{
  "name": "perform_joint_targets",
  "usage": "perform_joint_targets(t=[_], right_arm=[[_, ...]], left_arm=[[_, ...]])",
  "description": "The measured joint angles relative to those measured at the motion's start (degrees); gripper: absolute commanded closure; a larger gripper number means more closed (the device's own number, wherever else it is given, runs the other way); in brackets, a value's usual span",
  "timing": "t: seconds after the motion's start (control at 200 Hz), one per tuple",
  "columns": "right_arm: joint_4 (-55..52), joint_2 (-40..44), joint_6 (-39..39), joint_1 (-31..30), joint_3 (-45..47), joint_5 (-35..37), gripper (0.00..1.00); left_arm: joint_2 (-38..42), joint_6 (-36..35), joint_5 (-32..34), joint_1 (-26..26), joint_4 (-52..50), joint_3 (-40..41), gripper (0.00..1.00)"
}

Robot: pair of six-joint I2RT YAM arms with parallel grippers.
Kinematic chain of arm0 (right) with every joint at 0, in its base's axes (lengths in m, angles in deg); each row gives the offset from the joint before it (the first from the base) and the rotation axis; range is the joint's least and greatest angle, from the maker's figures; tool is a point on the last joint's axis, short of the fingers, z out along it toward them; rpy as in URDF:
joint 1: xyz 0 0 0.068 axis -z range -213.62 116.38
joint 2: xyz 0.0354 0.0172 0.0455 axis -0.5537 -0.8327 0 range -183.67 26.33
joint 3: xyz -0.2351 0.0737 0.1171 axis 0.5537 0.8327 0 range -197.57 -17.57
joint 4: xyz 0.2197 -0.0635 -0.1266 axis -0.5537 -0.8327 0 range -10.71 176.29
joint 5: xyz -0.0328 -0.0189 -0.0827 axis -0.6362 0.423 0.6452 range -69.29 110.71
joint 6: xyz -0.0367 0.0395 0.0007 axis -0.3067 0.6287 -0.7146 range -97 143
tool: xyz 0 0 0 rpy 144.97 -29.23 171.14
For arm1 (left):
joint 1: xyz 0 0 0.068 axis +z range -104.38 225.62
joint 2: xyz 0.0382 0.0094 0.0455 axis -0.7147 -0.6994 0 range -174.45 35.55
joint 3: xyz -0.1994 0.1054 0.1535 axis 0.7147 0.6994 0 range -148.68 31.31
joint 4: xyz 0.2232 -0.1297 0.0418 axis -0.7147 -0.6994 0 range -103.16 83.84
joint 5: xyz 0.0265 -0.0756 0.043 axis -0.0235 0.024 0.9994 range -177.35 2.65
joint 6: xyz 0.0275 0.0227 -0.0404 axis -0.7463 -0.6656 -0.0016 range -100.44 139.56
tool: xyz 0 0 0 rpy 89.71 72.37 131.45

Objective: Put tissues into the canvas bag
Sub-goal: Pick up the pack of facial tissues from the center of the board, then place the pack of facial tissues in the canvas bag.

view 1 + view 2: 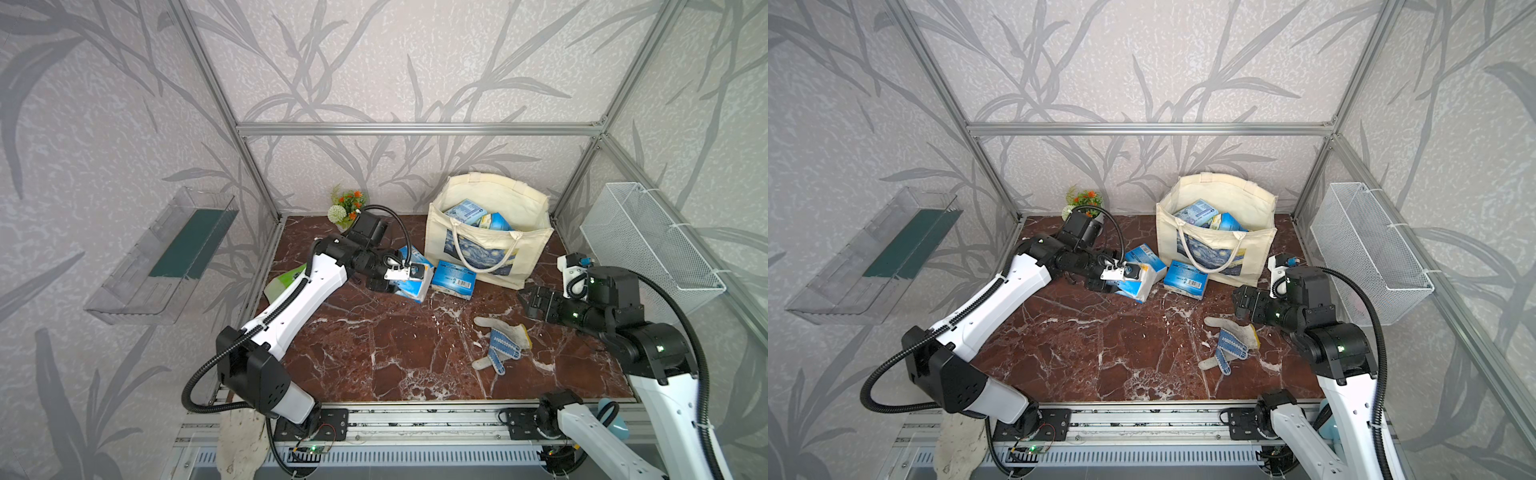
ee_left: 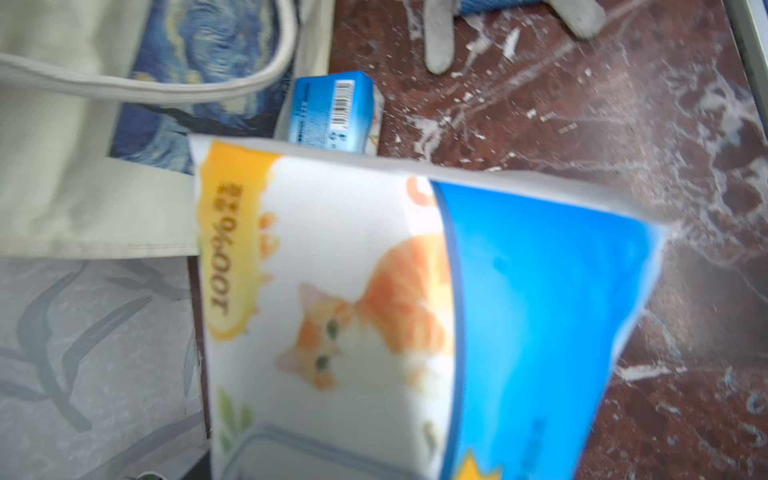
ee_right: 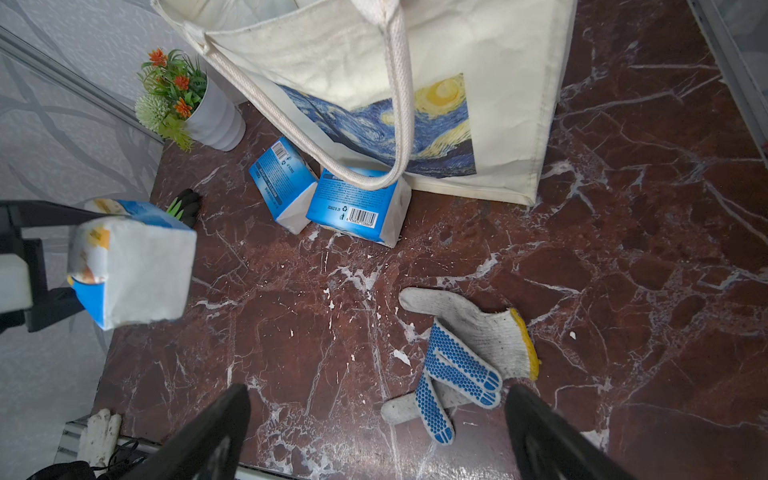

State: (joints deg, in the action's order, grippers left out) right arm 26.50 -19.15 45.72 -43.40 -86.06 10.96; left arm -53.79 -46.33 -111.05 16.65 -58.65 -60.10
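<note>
Marbled counter (image 1: 374, 353) noted across the middle of a top view. At centre-left, the left gripper (image 1: 405, 272) is clamped on one tissue pack (image 1: 415, 286), its arm stretched forward well above the counter. Another pack (image 1: 453, 280) lies just beside the canvas bag (image 1: 519, 245), right of centre. Slippage of the soft wrapper, or snagging on the drooping rope handle (image 3: 405, 124), is judged possible. At right, the right gripper (image 1: 528, 300) is held empty, jaws apart, elbow bent.
</note>
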Motion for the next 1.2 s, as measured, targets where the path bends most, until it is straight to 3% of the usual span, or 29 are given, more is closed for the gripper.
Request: perform_joint_targets(t=[0.285, 0.52, 0.85, 1.2], right_arm=[[-0.04, -0.35, -0.02, 0.0, 0.0, 0.02, 0.04], [-0.33, -0.61, -0.02, 0.0, 0.0, 0.17, 0.04], [-0.63, -1.73, -0.02, 0.0, 0.11, 0.28, 0.04], [-1.4, -2.38, 0.0, 0.0, 1.09, 0.66, 0.04]], left_arm=[[-9.35, 22.32, 0.28, -0.44, 6.47, -18.23, 0.37], [-19.52, 33.57, 0.46, -0.66, 11.02, -36.37, 0.38], [-38.6, 40.39, 0.02, -2.6, 12.13, -68.72, 0.38], [-49.55, 38.62, 3.08, -8.76, 20.9, -70.64, 0.37]])
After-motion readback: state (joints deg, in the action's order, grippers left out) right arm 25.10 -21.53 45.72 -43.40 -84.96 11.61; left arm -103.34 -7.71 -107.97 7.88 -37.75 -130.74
